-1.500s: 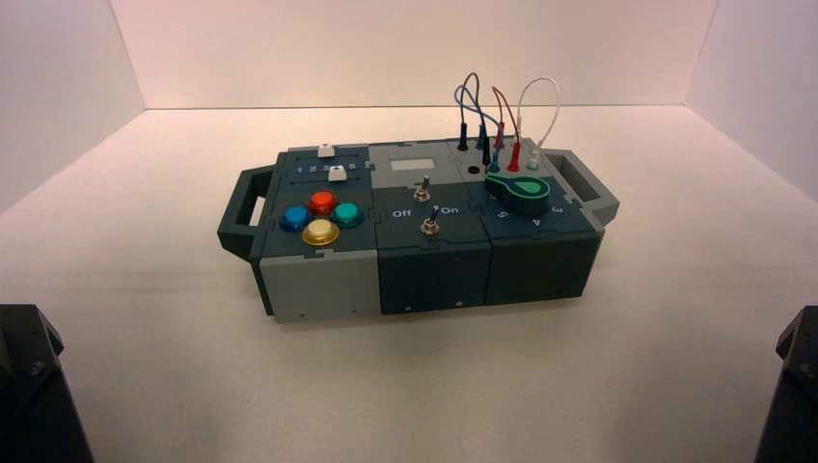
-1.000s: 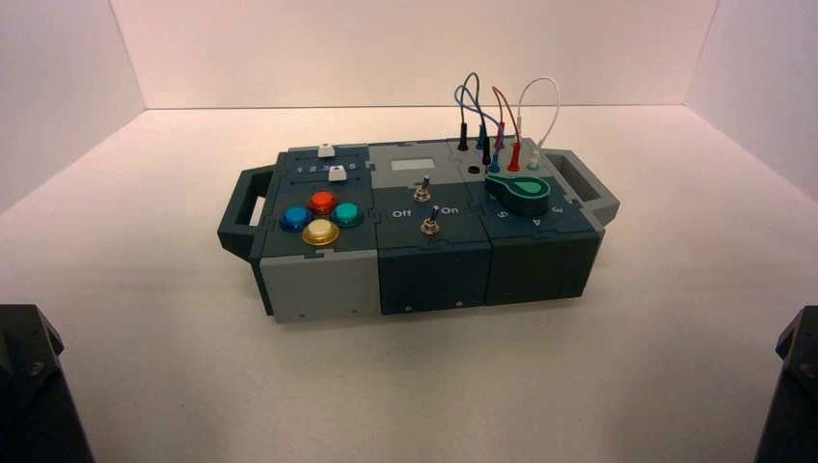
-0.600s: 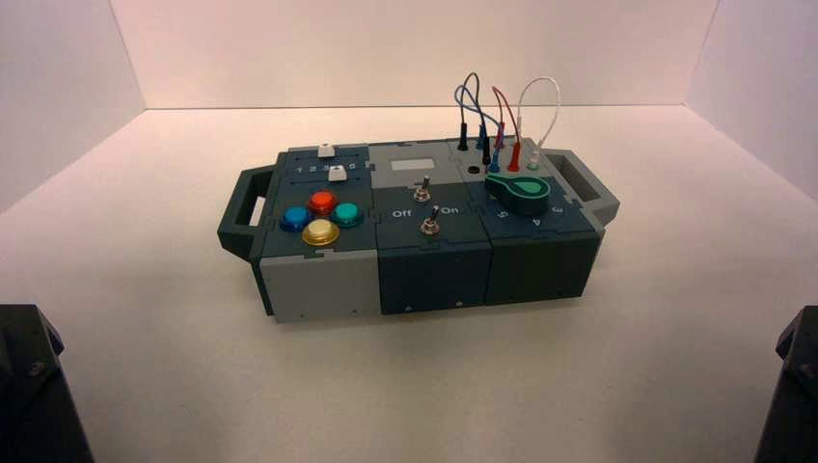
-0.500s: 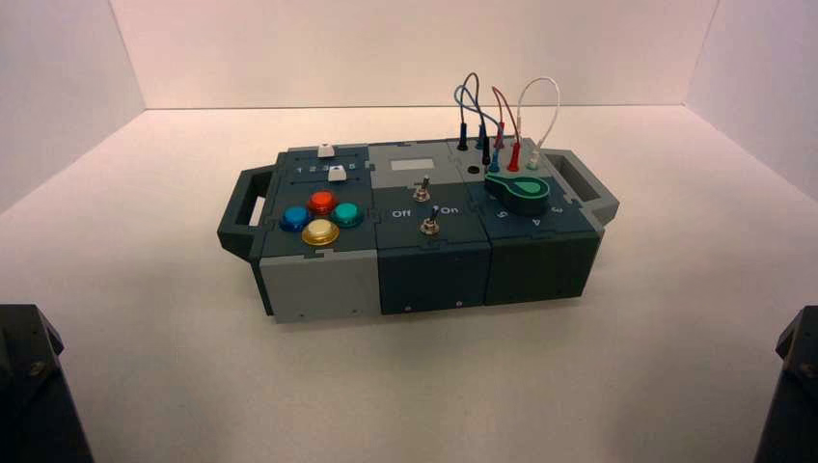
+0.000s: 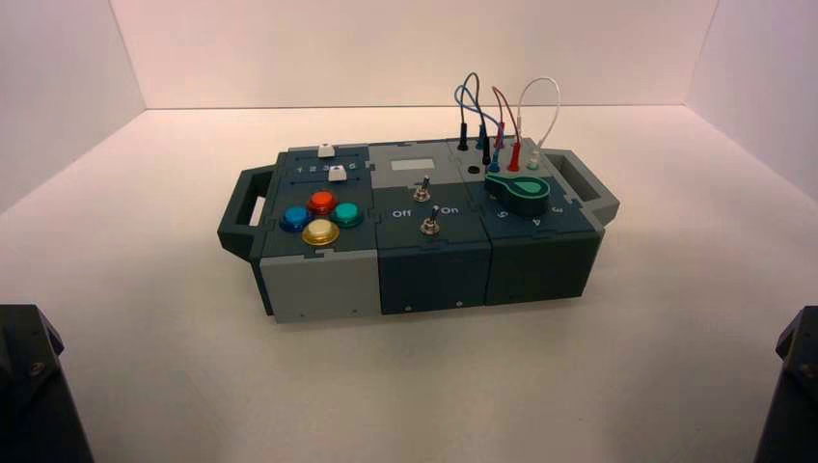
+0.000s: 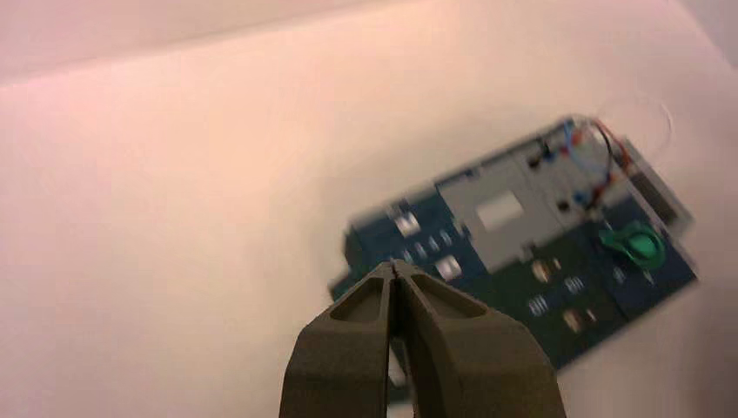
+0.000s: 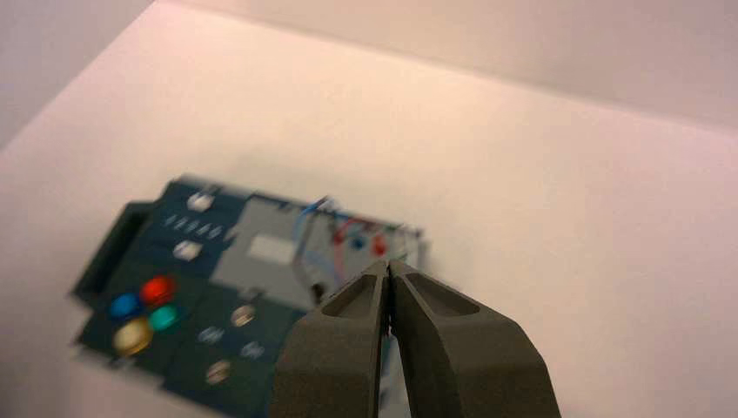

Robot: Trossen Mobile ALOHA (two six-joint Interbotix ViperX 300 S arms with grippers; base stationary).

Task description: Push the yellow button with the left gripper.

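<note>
Above box [image 5: 430, 236] — left gripper [image 6: 392, 266], tapering matte fingers shut together, empty; domed translucent yellow button [image 5: 320, 231] untouched.

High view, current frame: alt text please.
Box with a yellow button nearest the camera in a cluster of four at its left, toggle switches mid-box, a green knob and looped wires at right; dark robot arms parked at both lower corners.

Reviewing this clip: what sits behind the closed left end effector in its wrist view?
Behind the left end effector lies part of the box; its white slider caps show beyond the fingertips. The yellow button isn't visible in that view, presumably covered.
</note>
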